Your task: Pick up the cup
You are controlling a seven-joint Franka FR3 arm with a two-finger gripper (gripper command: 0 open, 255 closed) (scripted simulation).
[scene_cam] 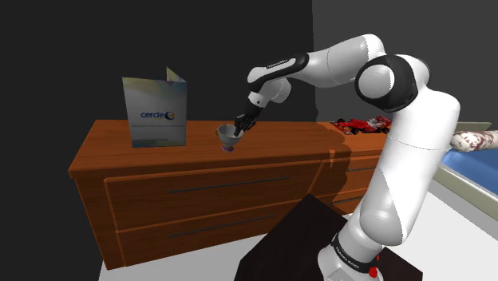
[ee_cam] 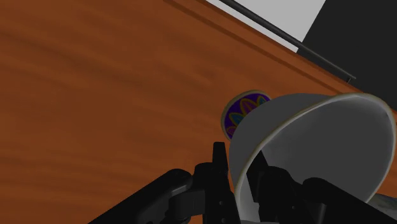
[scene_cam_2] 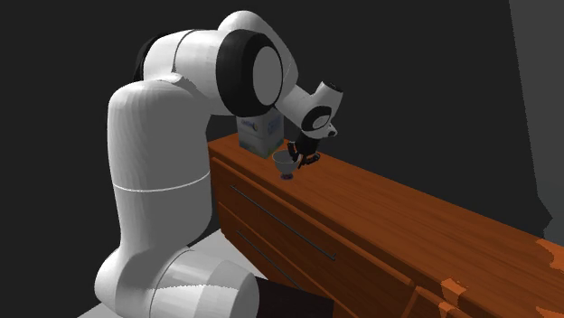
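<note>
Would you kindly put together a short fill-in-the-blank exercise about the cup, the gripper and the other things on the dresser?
1. The gripper clasps the cup by its ____.
2. The box standing on the dresser bears the word ____.
3. The toy car on the dresser is coloured ____.
4. In the shoulder view, the cup is to the box's ____.
Missing words: rim; cercle; red; right.

Outstretched arm (scene_cam: 339,62) tilts clamped end effector (scene_cam: 239,128) downward.
</note>
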